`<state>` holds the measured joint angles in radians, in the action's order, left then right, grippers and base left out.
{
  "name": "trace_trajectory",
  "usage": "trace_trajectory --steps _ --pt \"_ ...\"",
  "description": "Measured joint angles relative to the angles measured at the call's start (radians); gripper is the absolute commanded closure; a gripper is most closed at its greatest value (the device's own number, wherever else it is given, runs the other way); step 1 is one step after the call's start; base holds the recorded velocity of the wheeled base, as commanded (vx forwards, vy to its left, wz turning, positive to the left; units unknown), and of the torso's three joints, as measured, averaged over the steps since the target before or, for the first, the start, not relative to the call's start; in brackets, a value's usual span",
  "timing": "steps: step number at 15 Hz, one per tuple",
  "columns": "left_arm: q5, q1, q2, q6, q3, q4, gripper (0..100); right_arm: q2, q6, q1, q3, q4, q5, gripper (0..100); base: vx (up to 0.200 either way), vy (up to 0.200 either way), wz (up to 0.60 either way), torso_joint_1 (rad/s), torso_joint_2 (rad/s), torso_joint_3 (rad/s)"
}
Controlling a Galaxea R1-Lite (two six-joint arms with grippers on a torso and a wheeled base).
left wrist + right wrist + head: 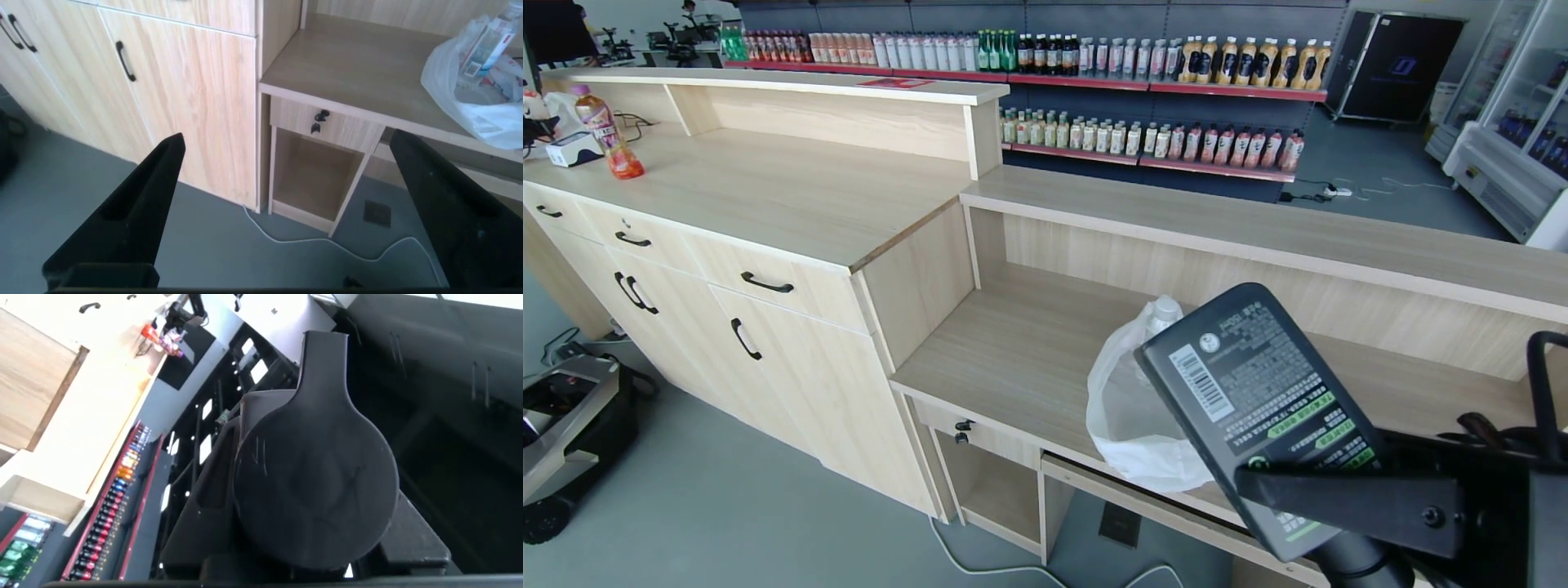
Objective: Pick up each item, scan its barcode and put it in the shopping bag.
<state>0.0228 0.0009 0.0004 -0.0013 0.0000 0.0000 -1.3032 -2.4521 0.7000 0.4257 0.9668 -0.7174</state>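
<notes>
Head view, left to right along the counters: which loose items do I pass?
White box → bottle → shopping bag → black pack, held up in front of the lower counter.

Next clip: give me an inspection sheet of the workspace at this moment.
Surface: pale wooden desk, lower than the counter on its left.
Job's things: black packet, barcode towards the head camera, in the right claw; white shopping bag on the desk, a white-capped bottle inside; orange drink bottle upright on the counter.
Clutter: white box beside the orange drink bottle.
Claws: right claw shut on the black packet; left claw open above the floor.
Cables: white cable on the floor under the desk.
Surroundings: shelves of bottles, glass-door fridges.
</notes>
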Motion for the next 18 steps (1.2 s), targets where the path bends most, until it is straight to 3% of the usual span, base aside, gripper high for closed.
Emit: trace_trajectory --steps 16,18 --pt "0.000 0.000 0.000 0.000 0.000 0.000 0 0.007 -0.004 -0.002 -0.008 0.001 0.000 100 0.000 0.000 0.00 0.000 0.00 0.000" --pt "0.000 0.000 0.000 0.000 0.000 0.000 0 0.019 0.074 -0.034 0.008 0.002 0.010 100 0.000 0.000 0.00 0.000 0.00 0.000"
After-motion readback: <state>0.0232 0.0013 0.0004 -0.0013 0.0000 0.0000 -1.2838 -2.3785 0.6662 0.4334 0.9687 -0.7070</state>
